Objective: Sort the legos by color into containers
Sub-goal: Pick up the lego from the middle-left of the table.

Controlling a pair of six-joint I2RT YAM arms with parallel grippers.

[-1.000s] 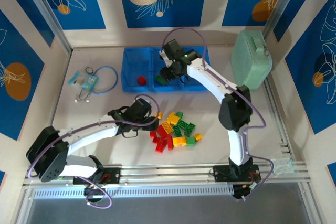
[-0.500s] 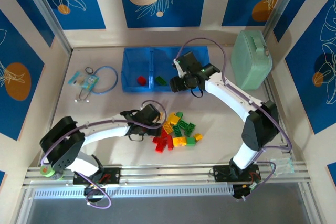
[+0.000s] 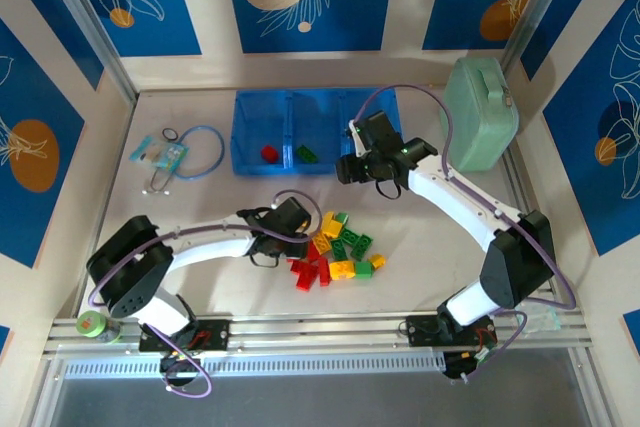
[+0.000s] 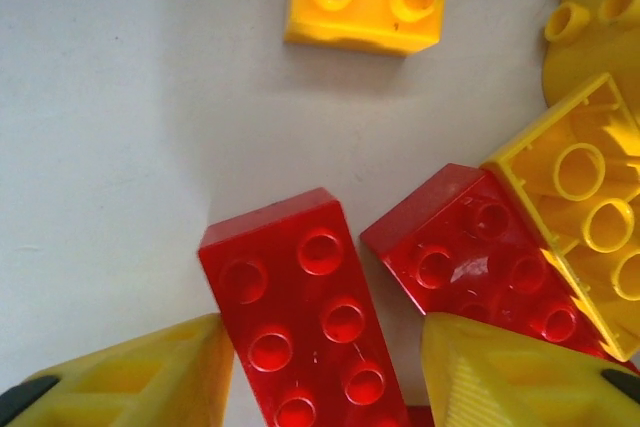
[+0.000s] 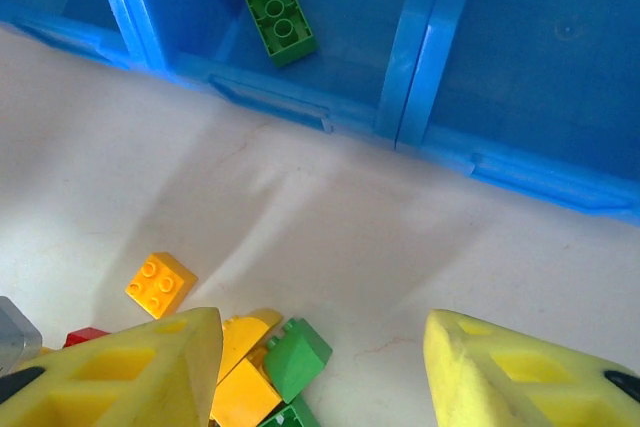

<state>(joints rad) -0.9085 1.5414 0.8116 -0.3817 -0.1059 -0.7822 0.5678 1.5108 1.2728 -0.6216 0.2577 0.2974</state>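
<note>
The legos (image 3: 335, 252) lie in a loose red, yellow and green pile on the table. My left gripper (image 3: 300, 232) is at the pile's left edge. In the left wrist view its jaws (image 4: 322, 332) straddle a long red brick (image 4: 300, 287): the left finger touches it and a gap shows at the right finger. My right gripper (image 3: 355, 167) hangs open between the pile and the blue tray (image 3: 250, 107), with nothing between its fingers (image 5: 150, 367). One red lego (image 3: 268, 154) lies in the left container and one green lego (image 5: 278, 9) in the middle one.
A mint-green case (image 3: 478, 112) stands at the back right, close to the right arm. A blue cable loop (image 3: 195, 152) and a small packet (image 3: 160, 154) lie at the left. An orange brick (image 5: 160, 283) sits apart from the pile. A second red brick (image 4: 470, 257) lies beside the straddled one.
The right gripper has pulled back from over the middle container toward the pile, leaving a green lego there. The left gripper has lowered at the pile's left edge and its jaws have narrowed around the red brick.
</note>
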